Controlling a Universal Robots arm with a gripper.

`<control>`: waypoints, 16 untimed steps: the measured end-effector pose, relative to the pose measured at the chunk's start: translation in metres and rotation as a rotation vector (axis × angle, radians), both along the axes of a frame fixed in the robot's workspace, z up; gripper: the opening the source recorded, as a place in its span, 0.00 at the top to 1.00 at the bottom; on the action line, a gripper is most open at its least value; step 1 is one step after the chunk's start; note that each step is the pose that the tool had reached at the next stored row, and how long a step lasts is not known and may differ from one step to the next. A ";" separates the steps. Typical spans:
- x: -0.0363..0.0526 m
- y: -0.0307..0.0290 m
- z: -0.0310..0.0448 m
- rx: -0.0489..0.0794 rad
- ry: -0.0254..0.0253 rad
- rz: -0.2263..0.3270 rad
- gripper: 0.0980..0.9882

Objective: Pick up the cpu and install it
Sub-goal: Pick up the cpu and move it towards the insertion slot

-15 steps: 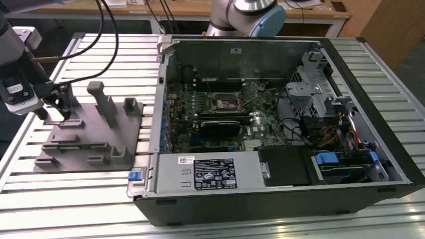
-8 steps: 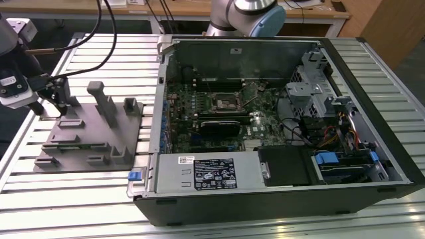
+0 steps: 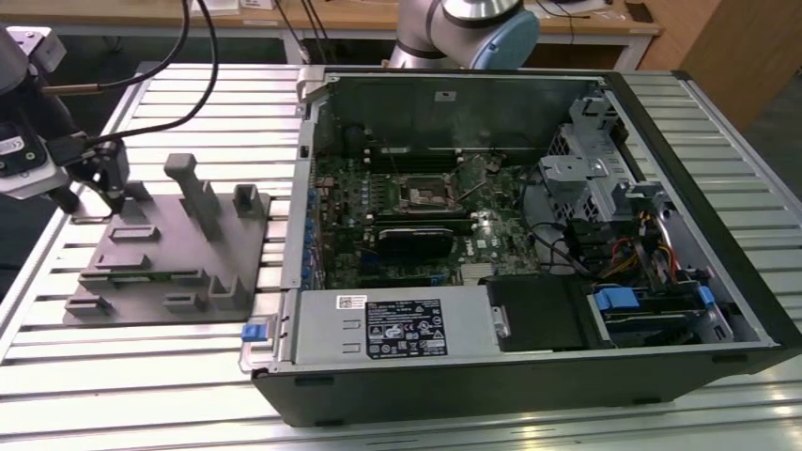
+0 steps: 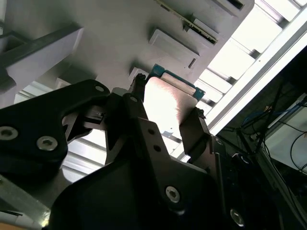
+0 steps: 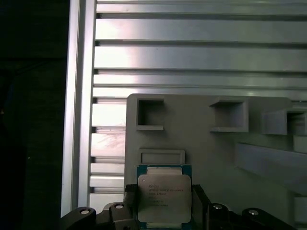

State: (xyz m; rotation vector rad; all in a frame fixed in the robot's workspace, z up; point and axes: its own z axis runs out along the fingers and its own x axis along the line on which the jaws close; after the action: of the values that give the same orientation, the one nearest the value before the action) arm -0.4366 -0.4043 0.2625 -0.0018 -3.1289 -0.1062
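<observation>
The cpu [image 5: 164,195] is a small square chip with a pale silver top and a green rim, also seen in the second wrist view [image 4: 169,98]. My gripper [image 5: 164,203] has a black finger pressed against each of two opposite edges of the chip and is shut on it. In the exterior view the gripper [image 3: 94,199] is at the far left corner of the grey tray [image 3: 163,272], and the chip shows as a bright plate between its fingertips. The metal-framed socket [image 3: 424,195] lies on the motherboard inside the open computer case, well to the exterior view's right of the gripper.
The grey tray carries upright posts [image 3: 194,188] and recesses near the gripper. The open computer case [image 3: 527,366] takes up the exterior view's right, with a black block [image 3: 424,246] below the socket, cables and drive cages. The slatted aluminium table [image 3: 126,376] ends just left of the tray.
</observation>
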 end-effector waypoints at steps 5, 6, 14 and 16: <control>0.0000 0.0000 0.0039 0.000 -0.0001 0.000 0.50; 0.0000 0.0000 0.0049 0.000 -0.0001 0.000 0.50; 0.0000 0.0000 0.0103 0.000 -0.0002 0.000 0.50; 0.0000 0.0000 0.0129 0.000 0.0000 0.000 0.50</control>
State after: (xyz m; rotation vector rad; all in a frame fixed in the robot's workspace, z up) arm -0.4366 -0.4043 0.2754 -0.0018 -3.1290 -0.1064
